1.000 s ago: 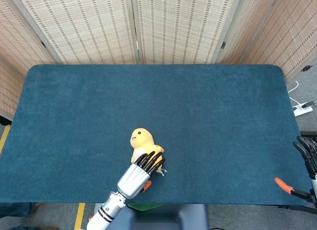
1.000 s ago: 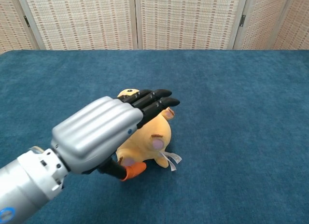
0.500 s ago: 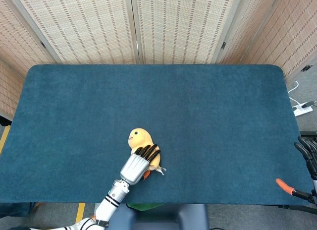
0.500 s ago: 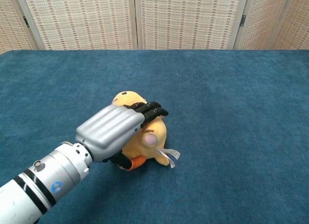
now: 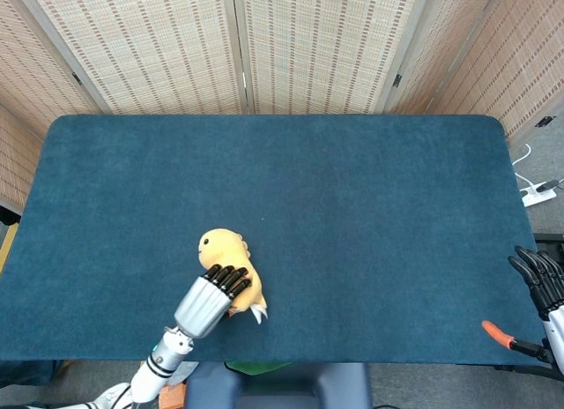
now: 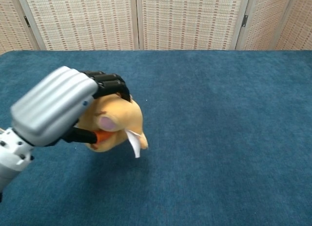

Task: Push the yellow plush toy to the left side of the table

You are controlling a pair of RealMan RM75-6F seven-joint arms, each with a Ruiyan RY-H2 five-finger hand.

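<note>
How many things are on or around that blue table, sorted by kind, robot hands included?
Soft toys: 1, the yellow plush toy held above the blue table
Robot hands: 2, the left hand gripping the toy, and the right hand off the table's right edge
Tables: 1
Total: 4

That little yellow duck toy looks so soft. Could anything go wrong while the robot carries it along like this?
Possibly. The left hand grips the yellow plush toy, which looks tipped over in the chest view, so it may roll or slip out sideways. The toy is also held up near the front edge of the table, so a slightly crooked move might carry it over the edge. Its white tag could drag on the blue cloth if the hand dips.
</note>
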